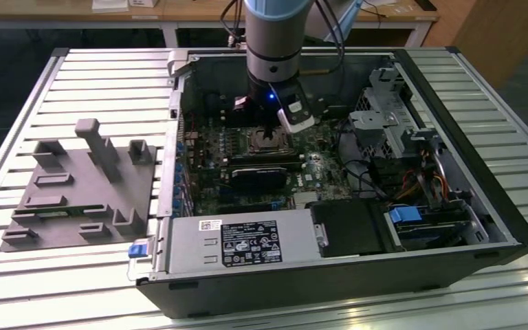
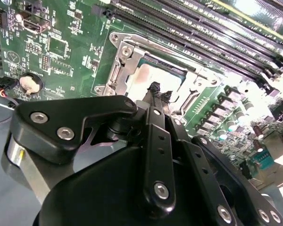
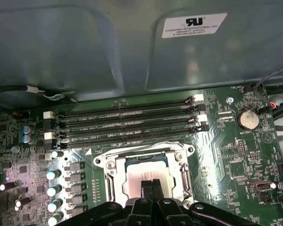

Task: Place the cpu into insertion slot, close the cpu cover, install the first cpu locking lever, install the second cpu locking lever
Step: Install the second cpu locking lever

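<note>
A slatted metal tabletop (image 1: pixel 90 75) carries an open computer case (image 1: pixel 337 275) lying on its side, with a grey fixture block (image 1: pixel 80 192) beside it toward the exterior view's left. Inside the case, a grey power supply box (image 1: pixel 236 244) sits along the near edge and the green motherboard (image 3: pixel 236 160) covers the floor. The robot arm (image 1: pixel 271 34) reaches straight down into the case over the middle of the board. 4 long black memory slots (image 3: pixel 127 123) run beside the insertion slot (image 3: pixel 108 176), whose silver rim frames the cpu (image 3: pixel 139 179). The cpu lies flat inside the insertion slot, its pale metal top showing in both wrist views. The hand (image 3: pixel 150 184) is directly above the cpu, its 2 black fingertips (image 2: pixel 155 90) pressed together with nothing between them, their ends at the chip's top surface.
</note>
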You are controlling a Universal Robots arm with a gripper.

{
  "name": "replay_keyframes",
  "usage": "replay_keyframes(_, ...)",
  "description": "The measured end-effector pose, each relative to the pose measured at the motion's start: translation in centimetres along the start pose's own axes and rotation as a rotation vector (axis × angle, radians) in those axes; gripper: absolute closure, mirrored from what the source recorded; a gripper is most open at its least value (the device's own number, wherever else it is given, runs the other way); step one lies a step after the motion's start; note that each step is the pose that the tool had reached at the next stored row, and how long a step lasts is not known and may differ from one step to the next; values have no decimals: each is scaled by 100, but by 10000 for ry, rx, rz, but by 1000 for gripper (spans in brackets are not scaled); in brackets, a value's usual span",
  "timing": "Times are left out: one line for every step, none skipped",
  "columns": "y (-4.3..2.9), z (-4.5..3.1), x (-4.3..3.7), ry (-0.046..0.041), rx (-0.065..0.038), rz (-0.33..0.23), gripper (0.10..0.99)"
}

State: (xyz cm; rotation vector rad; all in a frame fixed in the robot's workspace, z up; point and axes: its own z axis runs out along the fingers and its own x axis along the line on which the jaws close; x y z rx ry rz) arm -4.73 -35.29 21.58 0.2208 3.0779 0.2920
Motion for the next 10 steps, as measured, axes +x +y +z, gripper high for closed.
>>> replay_keyframes(1,-6,0,0,9,0,984)
replay_keyframes(3,-16,0,-1,11,0,984)
replay_keyframes(6,-28,-1,-2,11,0,984)
replay_keyframes(7,-32,-1,-3,10,1,984)
replay_keyframes(7,-32,-1,-3,9,0,984)
replay_keyframes(7,-32,-1,-4,9,0,984)
replay_keyframes(7,-33,-1,-3,12,1,984)
replay_keyframes(7,-33,-1,-3,13,0,984)
replay_keyframes(7,-32,-1,-3,12,0,984)
replay_keyframes(7,-33,-1,-3,13,0,984)
